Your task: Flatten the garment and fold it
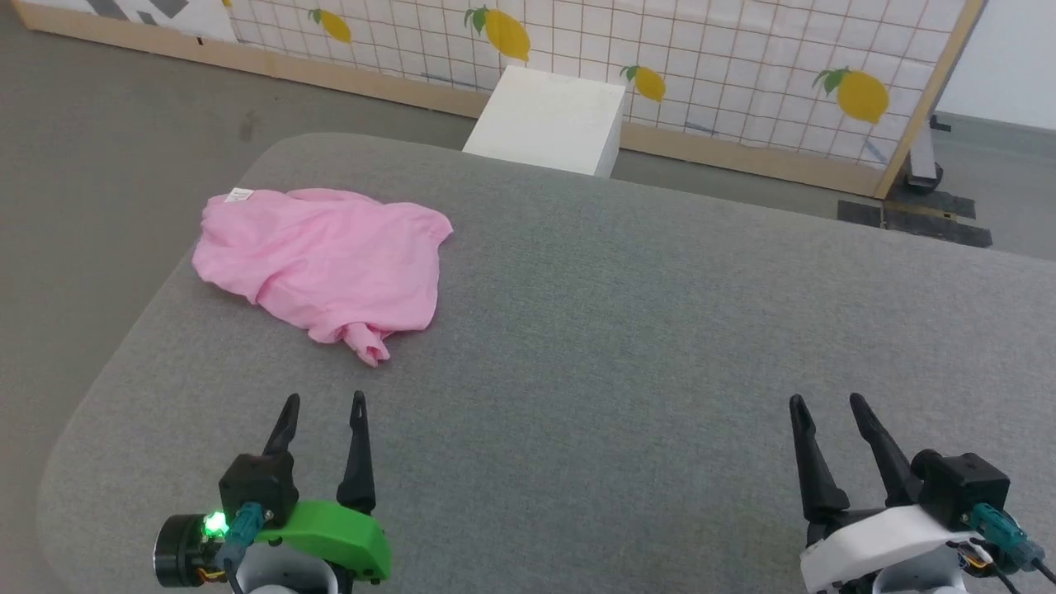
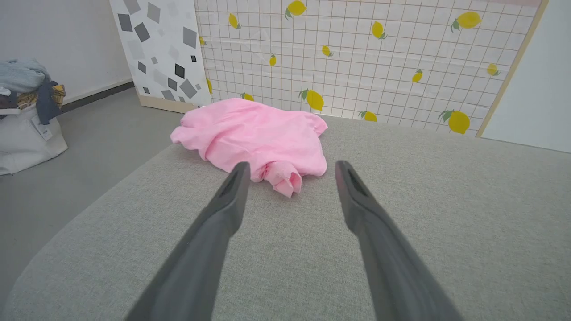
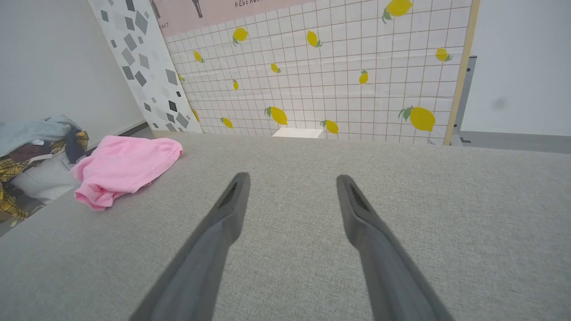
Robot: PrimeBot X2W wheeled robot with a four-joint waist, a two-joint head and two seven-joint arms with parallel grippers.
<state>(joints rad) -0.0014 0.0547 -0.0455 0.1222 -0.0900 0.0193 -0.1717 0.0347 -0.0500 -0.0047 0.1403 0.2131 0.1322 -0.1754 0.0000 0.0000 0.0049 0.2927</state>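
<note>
The pink shorts (image 1: 322, 260) lie crumpled in a loose heap on the far left of the grey table (image 1: 660, 330), with a small white label at their far left corner and a bunched fold pointing toward me. In the left wrist view the shorts (image 2: 258, 136) sit just beyond my open left gripper (image 2: 290, 168). My left gripper (image 1: 324, 402) hovers open near the front edge, a short way in front of the heap. My right gripper (image 1: 825, 402) is open at the lower right, far from the shorts (image 3: 125, 167), and nothing is between its fingers (image 3: 234, 196).
A white box (image 1: 549, 120) stands behind the table against a lemon-patterned grid screen (image 1: 742, 66). A white bag with a pile of clothes (image 2: 26, 111) sits on the floor off the table's left side. The table's left edge runs close beside the shorts.
</note>
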